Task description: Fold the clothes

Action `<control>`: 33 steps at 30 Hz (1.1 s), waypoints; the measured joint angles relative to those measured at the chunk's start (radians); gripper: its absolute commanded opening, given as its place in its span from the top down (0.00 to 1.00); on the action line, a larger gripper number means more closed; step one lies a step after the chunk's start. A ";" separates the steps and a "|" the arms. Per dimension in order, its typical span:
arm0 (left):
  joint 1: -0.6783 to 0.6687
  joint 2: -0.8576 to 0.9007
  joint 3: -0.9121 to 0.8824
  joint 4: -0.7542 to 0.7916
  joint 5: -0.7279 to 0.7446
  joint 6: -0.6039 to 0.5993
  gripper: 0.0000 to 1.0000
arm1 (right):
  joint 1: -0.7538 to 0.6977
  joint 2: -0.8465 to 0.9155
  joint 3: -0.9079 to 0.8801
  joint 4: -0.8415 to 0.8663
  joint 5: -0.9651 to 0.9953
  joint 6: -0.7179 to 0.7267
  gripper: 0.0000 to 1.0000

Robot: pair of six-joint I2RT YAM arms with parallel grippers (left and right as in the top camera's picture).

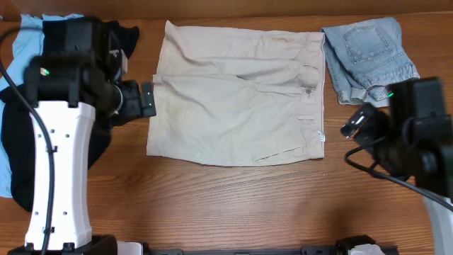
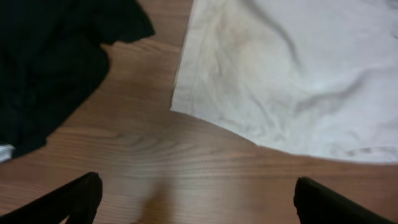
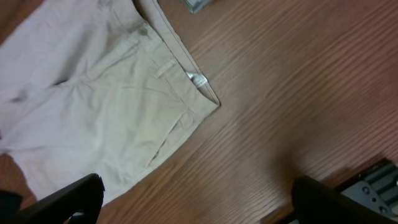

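Pale beige shorts [image 1: 237, 92] lie spread flat in the middle of the table, waistband and button to the right. My left gripper [image 1: 147, 100] is open just off their left hem edge; in the left wrist view it [image 2: 198, 186] hovers over bare wood, with the shorts' hem corner [image 2: 292, 68] ahead. My right gripper [image 1: 354, 124] is open beside the waistband's near corner. The right wrist view shows it [image 3: 198, 186] empty above the wood, the shorts [image 3: 93, 106] to its left.
A folded faded denim piece [image 1: 368, 57] lies at the back right, next to the waistband. A black garment [image 2: 50, 62] and a sky-blue one [image 1: 28, 28] are heaped at the left under my left arm. Bare wooden table [image 1: 233, 205] runs along the front.
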 measured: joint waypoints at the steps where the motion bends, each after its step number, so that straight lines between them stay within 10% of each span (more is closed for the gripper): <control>1: 0.000 -0.005 -0.058 0.046 -0.008 -0.042 0.00 | 0.014 -0.003 -0.037 0.025 0.004 0.024 0.00; 10: 0.000 0.046 -0.506 0.496 0.084 -0.261 0.02 | 0.050 0.077 -0.467 0.391 -0.048 0.106 0.00; 15: 0.000 0.082 -0.582 0.547 0.110 -0.290 0.18 | 0.052 0.124 -0.583 0.491 -0.070 0.129 0.00; 33: 0.000 0.217 -0.664 0.606 0.037 -0.595 0.24 | 0.052 0.236 -0.737 0.703 -0.076 0.169 0.02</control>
